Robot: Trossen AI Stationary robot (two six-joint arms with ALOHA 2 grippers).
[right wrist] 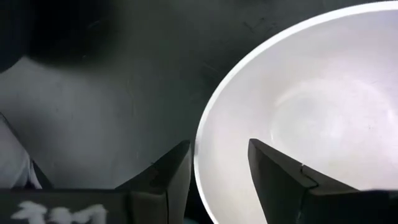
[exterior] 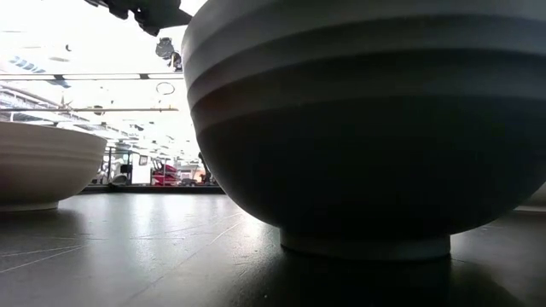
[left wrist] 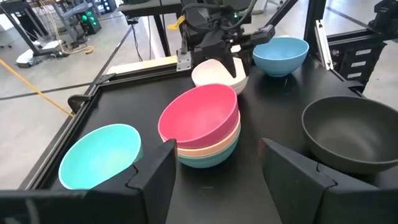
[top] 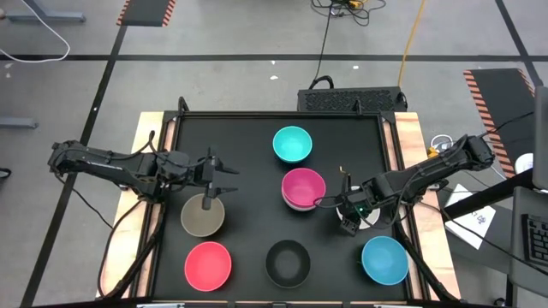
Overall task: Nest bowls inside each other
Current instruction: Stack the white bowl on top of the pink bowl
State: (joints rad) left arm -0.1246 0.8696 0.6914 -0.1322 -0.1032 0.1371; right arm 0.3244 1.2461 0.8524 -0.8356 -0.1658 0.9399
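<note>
Nearest the front edge of the black table [top: 257, 137] stand three single bowls, all upright with their mouths facing up: a pink-red bowl [top: 208, 264] at the left, a black bowl [top: 287, 262] in the middle and a blue bowl [top: 384, 260] at the right. Being round, none of them has a long axis. In the low view the black bowl [exterior: 367, 128] fills most of the picture, standing on its foot ring.

A little farther back on the left sits an olive-grey bowl [top: 204, 215], also mouth up. The left gripper [top: 211, 181] hangs over its far rim, its jaws apart with nothing between them.

On the right, about level with that bowl, the right gripper [top: 349, 224] is down at a white bowl [top: 366, 217]. In the right wrist view its fingers [right wrist: 165, 180] straddle the white bowl's [right wrist: 311, 118] rim, one outside and one inside, set apart and not pressing the rim.

Just left of the white bowl, near the table's middle, is a nested stack with a magenta bowl [top: 303, 187] on top. The left wrist view shows that stack as the magenta bowl [left wrist: 199, 115] over a salmon-orange bowl [left wrist: 214, 146] and a bluish-green one [left wrist: 208, 162] at the bottom, all upright.

Farthest back, a turquoise bowl [top: 292, 144] stands alone, mouth up.
</note>
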